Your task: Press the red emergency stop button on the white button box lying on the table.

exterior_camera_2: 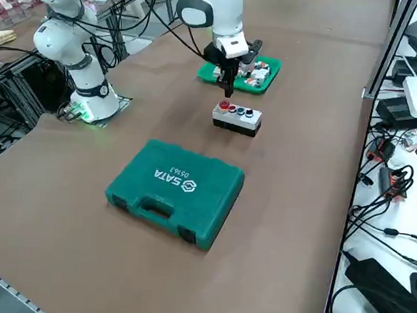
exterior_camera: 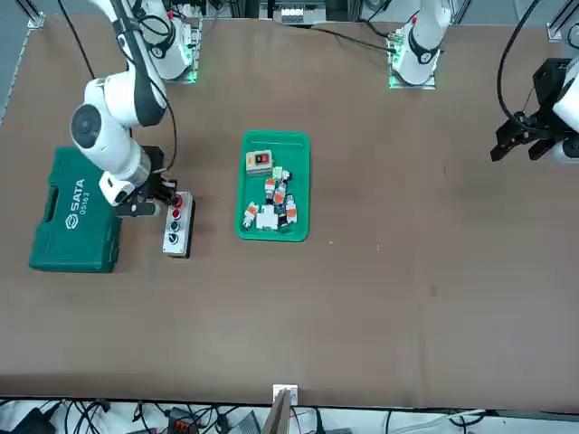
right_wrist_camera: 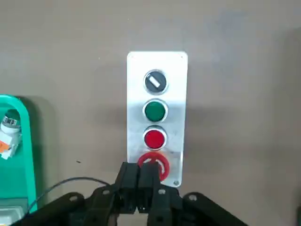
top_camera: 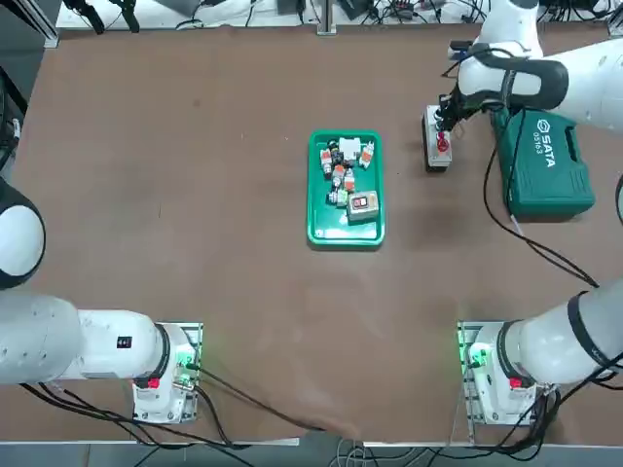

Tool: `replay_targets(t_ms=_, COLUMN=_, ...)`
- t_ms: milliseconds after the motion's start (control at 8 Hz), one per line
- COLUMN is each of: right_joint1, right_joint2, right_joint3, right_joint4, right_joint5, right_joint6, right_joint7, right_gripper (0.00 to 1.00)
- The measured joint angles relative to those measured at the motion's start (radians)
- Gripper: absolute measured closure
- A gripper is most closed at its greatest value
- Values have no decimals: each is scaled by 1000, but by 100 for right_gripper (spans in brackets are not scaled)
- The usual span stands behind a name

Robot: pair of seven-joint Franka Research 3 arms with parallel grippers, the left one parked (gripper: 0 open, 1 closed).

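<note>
- The right tool (right_wrist_camera: 139, 184) has its two fingers pressed together, with nothing between them. It points down right over the red emergency stop button (right_wrist_camera: 155, 165).
- That button sits at one end of the white button box (right_wrist_camera: 157, 117). The wrist view shows four knobs in a row on the box: a black one, a green one, a small red one, then the big red one under the tool.
- I cannot tell if the tips touch the button yet. I think the reach is done and the push down is what is left.
- The box lies flat on the tabletop (top_camera: 195, 224), far from any edge.
- The green case (top_camera: 545, 161) is just beside the box, on the arm's side.
- The green tray (top_camera: 346, 233) of small parts is on the box's other side, with bare brown room between.
- Straight above the box there is open room.
</note>
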Motion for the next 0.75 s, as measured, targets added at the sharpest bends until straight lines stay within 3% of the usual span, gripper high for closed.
replay_targets(t_ms=750, right_joint1=10, right_joint2=-1, right_joint3=-6, right_joint4=-51, right_joint5=-29, right_joint6=30, right_joint7=68, right_gripper=98)
